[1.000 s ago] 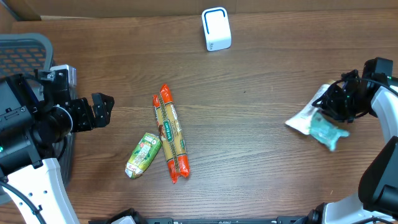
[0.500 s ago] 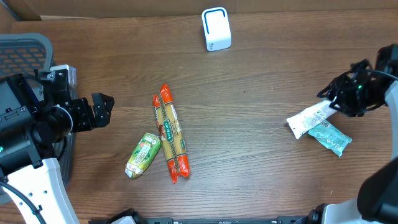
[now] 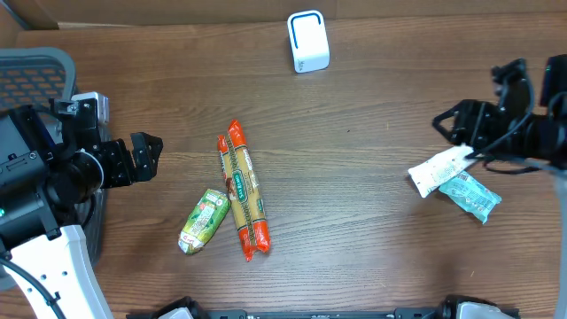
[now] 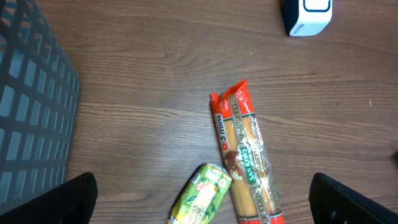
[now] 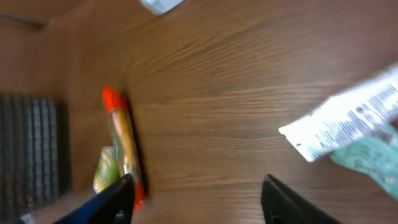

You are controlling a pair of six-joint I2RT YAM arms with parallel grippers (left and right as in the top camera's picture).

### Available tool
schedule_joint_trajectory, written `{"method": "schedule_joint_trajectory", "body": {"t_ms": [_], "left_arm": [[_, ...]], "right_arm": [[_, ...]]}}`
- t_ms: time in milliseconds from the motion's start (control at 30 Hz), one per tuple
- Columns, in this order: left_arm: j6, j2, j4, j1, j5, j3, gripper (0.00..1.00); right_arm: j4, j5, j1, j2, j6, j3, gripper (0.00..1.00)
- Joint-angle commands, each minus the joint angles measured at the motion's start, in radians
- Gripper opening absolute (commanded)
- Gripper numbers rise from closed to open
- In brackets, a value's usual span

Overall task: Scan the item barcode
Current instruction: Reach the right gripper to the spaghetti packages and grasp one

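While the right claw (image 5: pixel 198 188) hangs open beside the white printed sachet (image 5: pixel 348 121) at the tabletop's (image 3: pixel 354 230) right edge, the left claw (image 3: pixel 138 158) gapes.

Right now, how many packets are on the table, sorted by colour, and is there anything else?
Orange pasta pack: 1
Green packet: 1
White packet: 1
Teal packet: 1
White scanner: 1
Total: 5

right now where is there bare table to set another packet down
The widest bare stretch lies between the pasta packet and the white packet. A narrower strip lies between the left gripper and the pasta packet. Crowded: green packet against the pasta packet; teal packet against the white packet, by the right gripper.
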Motion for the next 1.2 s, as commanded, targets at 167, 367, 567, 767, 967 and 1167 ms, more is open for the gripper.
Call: {"method": "schedule_joint_trajectory", "body": {"t_ms": [167,367,567,767,967,1167], "left_arm": [[0.023,0.0,0.003,0.005,0.018,0.002,1.0],[0.023,0.0,0.003,0.005,0.018,0.002,1.0],[0.023,0.0,0.003,0.005,0.018,0.002,1.0],[0.023,0.0,0.003,0.005,0.018,0.002,1.0],[0.023,0.0,0.003,0.005,0.018,0.002,1.0],[0.023,0.0,0.003,0.005,0.018,0.002,0.99]], "right_arm": [[-0.043,-0.008,0.206,-0.024,-0.007,0.01,0.69],[-0.024,0.01,0.327,0.0,0.004,-0.008,0.69],[0.008,0.014,0.419,0.072,0.008,-0.032,0.7],[0.089,0.006,0.529,0.182,0.008,-0.034,0.82],[0.262,0.006,0.673,0.325,0.008,-0.034,0.82],[0.392,-0.045,0.785,0.483,0.008,-0.034,0.87]]}}
